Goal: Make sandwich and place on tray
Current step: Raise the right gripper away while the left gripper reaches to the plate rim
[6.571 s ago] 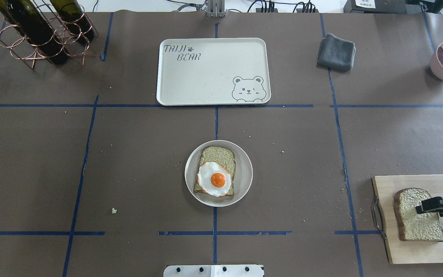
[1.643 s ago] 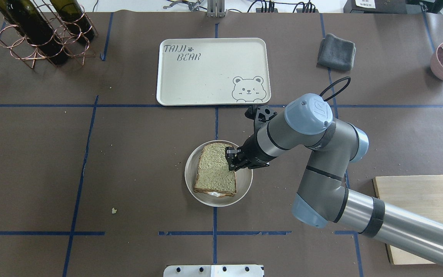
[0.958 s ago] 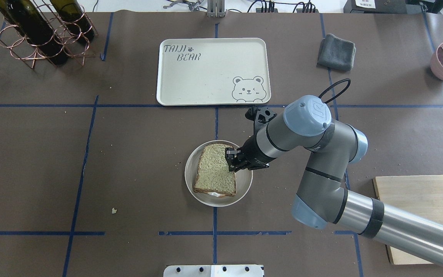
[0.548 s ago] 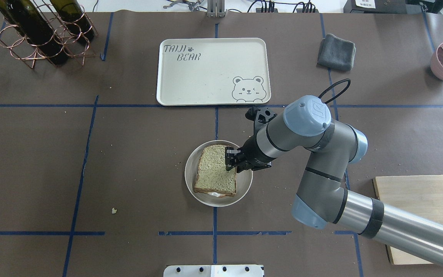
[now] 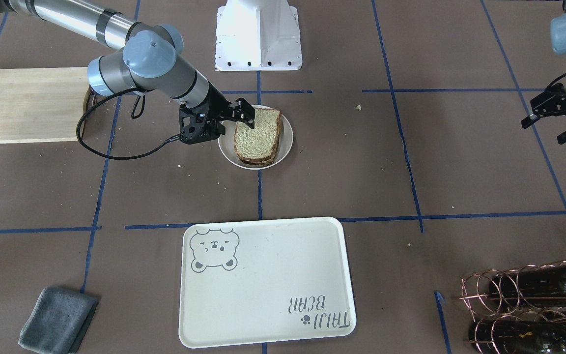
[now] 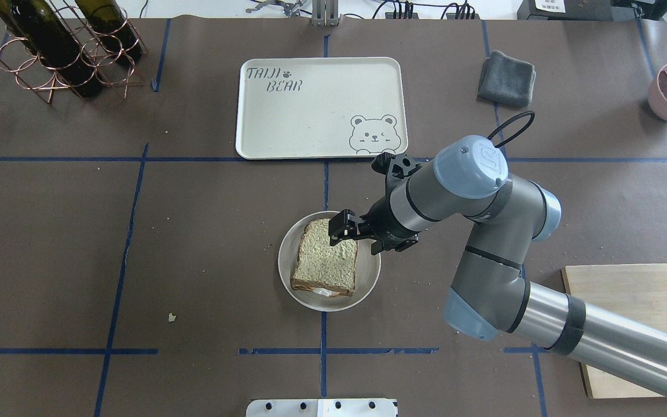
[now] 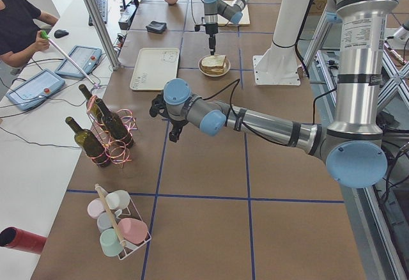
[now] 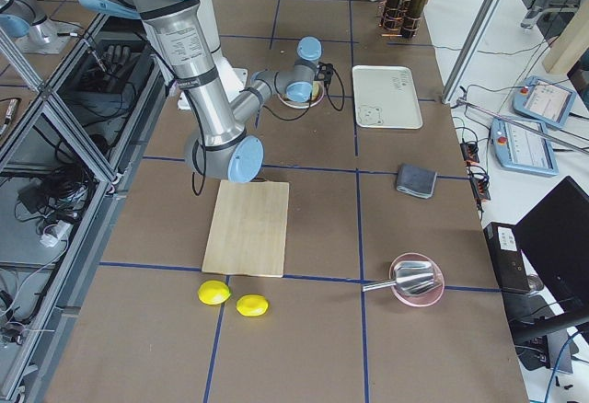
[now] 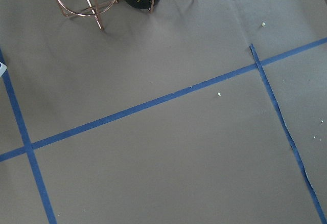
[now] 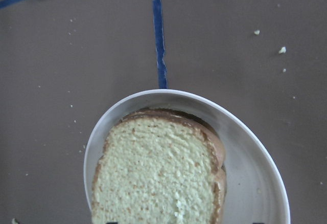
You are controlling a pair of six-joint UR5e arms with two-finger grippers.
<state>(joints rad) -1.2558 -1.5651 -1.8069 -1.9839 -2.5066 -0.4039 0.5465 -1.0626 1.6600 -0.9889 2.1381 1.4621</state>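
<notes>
- While you watch, the sandwich (image 6: 326,263) sits stacked on its plate (image 6: 369,279) at mid-table, the top slice lying flat over the lower one.
- Your right gripper (image 6: 352,234) hangs just over the sandwich's far right corner, with its fingers spread and nothing between them.
- You can see the tray (image 6: 310,116) farther out, beyond the plate and apart from it.
- Your left gripper (image 5: 548,129) hovers well off to the left, fingers apart and holding nothing.
- Your board (image 6: 646,301) lies at the right edge, and a cloth (image 6: 506,78) sits right of the tray.

Bright, even overhead light; soft shadows, sharp focus throughout.
</notes>
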